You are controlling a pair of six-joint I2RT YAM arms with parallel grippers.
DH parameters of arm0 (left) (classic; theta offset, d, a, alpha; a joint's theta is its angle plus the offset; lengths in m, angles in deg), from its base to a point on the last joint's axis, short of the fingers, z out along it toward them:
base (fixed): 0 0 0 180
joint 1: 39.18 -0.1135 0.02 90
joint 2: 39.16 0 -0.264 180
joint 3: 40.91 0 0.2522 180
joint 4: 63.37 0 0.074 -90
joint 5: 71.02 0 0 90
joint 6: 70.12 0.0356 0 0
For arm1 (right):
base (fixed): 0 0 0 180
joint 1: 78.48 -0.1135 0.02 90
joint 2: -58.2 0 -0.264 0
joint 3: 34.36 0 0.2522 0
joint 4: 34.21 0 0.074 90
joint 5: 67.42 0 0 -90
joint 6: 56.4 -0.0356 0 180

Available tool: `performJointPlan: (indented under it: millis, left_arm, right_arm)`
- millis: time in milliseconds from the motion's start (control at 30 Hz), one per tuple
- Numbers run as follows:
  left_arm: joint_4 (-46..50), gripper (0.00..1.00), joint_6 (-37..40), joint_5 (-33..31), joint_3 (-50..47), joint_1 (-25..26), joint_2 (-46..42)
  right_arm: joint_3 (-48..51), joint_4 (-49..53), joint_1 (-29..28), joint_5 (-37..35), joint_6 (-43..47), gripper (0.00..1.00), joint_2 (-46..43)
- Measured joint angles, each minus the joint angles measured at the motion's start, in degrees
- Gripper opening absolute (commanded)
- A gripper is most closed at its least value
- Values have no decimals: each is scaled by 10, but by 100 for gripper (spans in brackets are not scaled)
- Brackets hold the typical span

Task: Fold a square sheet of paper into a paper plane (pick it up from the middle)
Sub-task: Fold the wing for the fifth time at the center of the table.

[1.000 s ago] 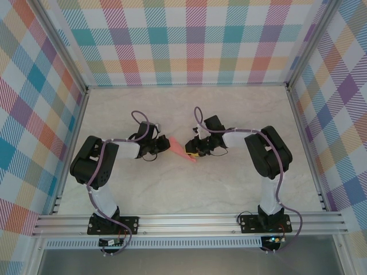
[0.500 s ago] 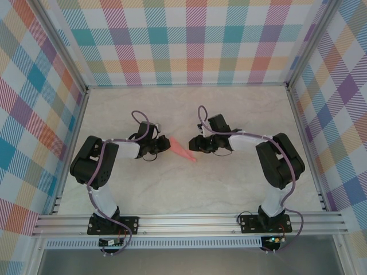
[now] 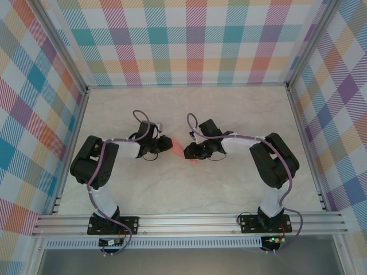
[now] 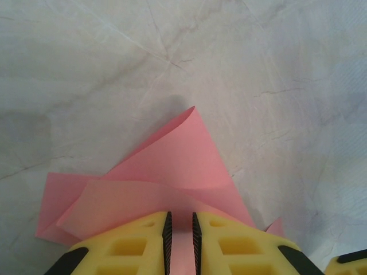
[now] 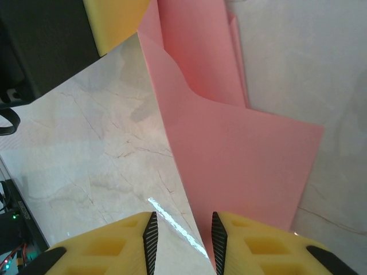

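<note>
The salmon-pink sheet of paper lies folded into a pointed wedge on the marble table, between my two grippers. In the left wrist view the sheet of paper has one flap lifted to a peak, and its near end runs into the narrow gap of my left gripper, whose jaws stand slightly apart. My right gripper is open, and a straight edge of the sheet of paper passes between its pads close to the right one. From above, the left gripper and right gripper face each other across the paper.
The marble table is walled by checked panels at the back and both sides. An aluminium rail with both arm bases runs along the near edge. A yellow finger of the left gripper sits at the upper left of the right wrist view.
The right gripper has moved right and back to the paper's near tip. The left gripper's jaws have parted a little. The paper has stayed in place.
</note>
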Motion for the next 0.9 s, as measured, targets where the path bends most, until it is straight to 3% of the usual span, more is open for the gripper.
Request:
performJointPlan:
  millis: [267, 567, 900]
  left_arm:
    - [1, 20, 0, 6, 2, 3, 0]
    - [13, 19, 0, -5, 4, 3, 2]
    - [23, 19, -3, -22, 10, 7, 2]
  right_arm:
    - [-11, 16, -18, -12, -7, 29, 13]
    - [-21, 44, -19, -83, -1, 34, 3]
    - [-21, 56, -25, -93, 38, 25, -13]
